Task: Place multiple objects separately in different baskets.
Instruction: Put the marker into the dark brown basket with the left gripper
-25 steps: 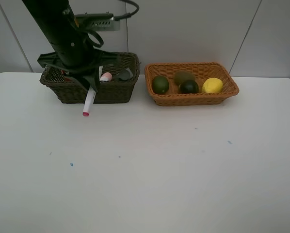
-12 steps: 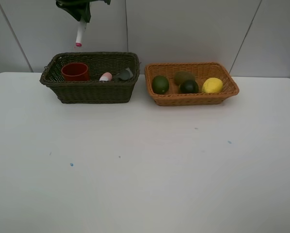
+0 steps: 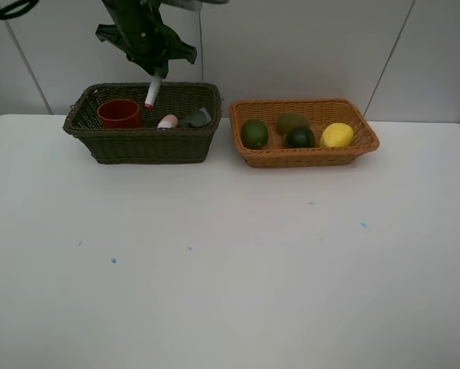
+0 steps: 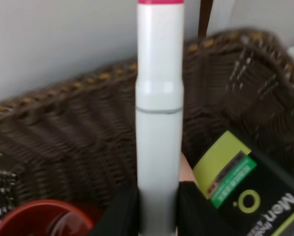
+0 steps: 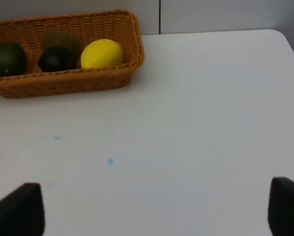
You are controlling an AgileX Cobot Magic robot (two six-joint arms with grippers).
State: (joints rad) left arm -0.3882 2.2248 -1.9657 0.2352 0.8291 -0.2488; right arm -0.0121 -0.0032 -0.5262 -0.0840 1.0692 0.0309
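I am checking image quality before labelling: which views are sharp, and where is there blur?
Exterior high view: sharp, evenly lit, soft shadows. Left wrist view: the marker fairly clear, the dark basket behind it blurred. Right wrist view: slightly soft, the lemon readable, the right pincer's fingertips dark and blurred.

A lab-like test bench is suggested: a bare white table (image 3: pixel 230 269) is set against plain grey wall panels (image 3: pixel 307 46), with two baskets (image 3: pixel 141 123) (image 3: pixel 303 131) of assorted items laid out.
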